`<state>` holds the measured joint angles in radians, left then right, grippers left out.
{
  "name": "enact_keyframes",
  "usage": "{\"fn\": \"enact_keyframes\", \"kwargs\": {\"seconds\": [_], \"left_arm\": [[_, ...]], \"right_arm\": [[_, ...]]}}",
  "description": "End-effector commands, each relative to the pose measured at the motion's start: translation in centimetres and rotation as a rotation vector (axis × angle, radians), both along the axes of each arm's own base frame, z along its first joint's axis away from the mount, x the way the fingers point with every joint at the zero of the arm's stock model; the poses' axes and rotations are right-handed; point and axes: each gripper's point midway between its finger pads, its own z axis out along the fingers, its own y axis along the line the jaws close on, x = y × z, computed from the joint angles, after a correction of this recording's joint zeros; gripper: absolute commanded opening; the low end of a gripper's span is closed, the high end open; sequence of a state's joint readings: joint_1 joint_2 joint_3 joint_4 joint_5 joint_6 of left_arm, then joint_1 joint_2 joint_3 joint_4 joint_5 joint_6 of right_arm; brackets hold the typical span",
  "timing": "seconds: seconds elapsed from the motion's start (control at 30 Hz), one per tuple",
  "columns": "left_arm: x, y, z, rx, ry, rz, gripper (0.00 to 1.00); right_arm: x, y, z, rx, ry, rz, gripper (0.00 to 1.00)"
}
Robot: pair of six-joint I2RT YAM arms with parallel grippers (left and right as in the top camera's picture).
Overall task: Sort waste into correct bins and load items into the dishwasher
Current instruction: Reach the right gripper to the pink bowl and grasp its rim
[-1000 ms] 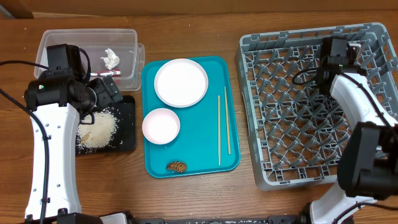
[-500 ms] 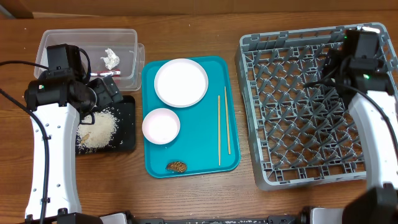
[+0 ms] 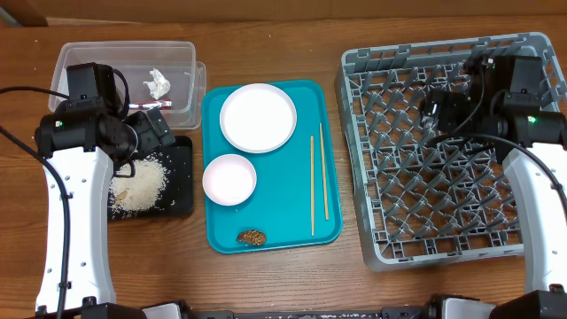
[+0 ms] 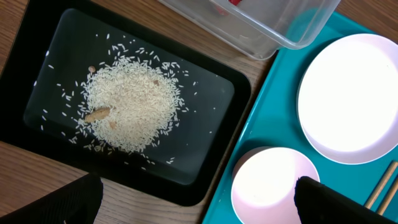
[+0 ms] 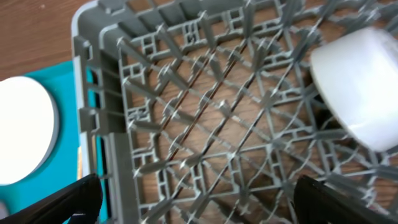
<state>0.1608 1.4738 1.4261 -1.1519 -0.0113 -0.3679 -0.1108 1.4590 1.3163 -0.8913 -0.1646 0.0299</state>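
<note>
So left gripper [image 4: 199,203] hangs wide open over the rice [image 4: 130,107] left of the teal tray [image 3: 283,199]; right gripper [image 5: 199,202] is released, empty, above the rack [image 5: 186,112] on its right, cup [image 5: 364,87] inside.

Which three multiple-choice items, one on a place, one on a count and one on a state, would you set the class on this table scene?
1. Where does the rice lie? A in the black tray; B in the clear tub; C in the grey rack.
2. How many chopsticks lie on the teal tray? A one; B two; C four.
3. How do the left fingers stand? A shut on a bowl; B wide apart, holding nothing; C shut on a plate.
Answers: 1 A, the grains are heaped on the tray's dark floor. 2 B, a pair lies side by side. 3 B, they sit at the left wrist view's lower corners with nothing between them.
</note>
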Motion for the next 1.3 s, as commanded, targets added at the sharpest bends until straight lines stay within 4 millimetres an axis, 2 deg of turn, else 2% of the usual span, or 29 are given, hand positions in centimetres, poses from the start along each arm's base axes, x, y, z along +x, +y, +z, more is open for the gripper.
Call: {"fn": "enact_keyframes", "kwargs": {"seconds": [0.0, 0.17, 0.2, 0.27, 0.37, 0.43, 0.47, 0.67, 0.73, 0.87, 1.1, 1.13, 1.27], "left_arm": [[0.4, 0.0, 0.3, -0.014, -0.015, 0.011, 1.00], [0.4, -0.1, 0.2, -0.015, -0.008, 0.011, 1.00], [0.4, -0.1, 0.2, -0.018, -0.008, 0.010, 1.00], [0.4, -0.3, 0.2, -0.026, -0.010, 0.007, 1.00], [0.4, -0.3, 0.2, -0.028, -0.010, 0.006, 1.00], [0.3, 0.0, 0.2, -0.012, -0.005, 0.013, 1.00], [0.2, 0.1, 0.1, -0.005, -0.001, 0.016, 1.00], [-0.1, 0.1, 0.0, -0.006, 0.016, 0.016, 1.00], [-0.4, 0.4, -0.1, 0.012, 0.028, 0.024, 1.00], [-1.3, 1.5, -0.3, 0.020, 0.059, 0.090, 1.00], [-2.8, 5.0, -0.4, -0.086, 0.054, 0.255, 1.00], [-3.1, 5.9, -0.4, -0.104, 0.048, 0.288, 1.00], [-3.5, 6.8, -0.4, -0.103, 0.048, 0.315, 1.00]], "right_arm": [[-0.3, 1.7, 0.4, 0.088, -0.002, 0.053, 1.00], [-0.6, 4.6, 1.4, 0.234, -0.022, 0.152, 1.00], [-0.7, 4.9, 1.4, 0.245, -0.016, 0.160, 0.96], [-1.0, 5.3, 1.1, 0.236, -0.001, 0.168, 0.96], [-1.3, 7.3, 1.0, 0.216, 0.011, 0.217, 0.95], [-1.9, 10.7, 0.7, 0.171, 0.018, 0.305, 0.94], [-2.5, 13.3, 0.6, 0.138, 0.017, 0.364, 0.94], [-4.6, 21.6, -0.2, 0.094, 0.014, 0.507, 0.93], [-5.3, 23.9, -0.9, 0.098, 0.030, 0.527, 0.91], [-6.3, 27.3, -3.2, 0.112, 0.088, 0.544, 0.90], [-7.4, 31.3, -7.9, 0.128, 0.194, 0.540, 0.90], [-7.4, 32.2, -9.3, 0.137, 0.215, 0.525, 0.89], [-7.4, 33.7, -11.8, 0.157, 0.257, 0.481, 0.84]]}}
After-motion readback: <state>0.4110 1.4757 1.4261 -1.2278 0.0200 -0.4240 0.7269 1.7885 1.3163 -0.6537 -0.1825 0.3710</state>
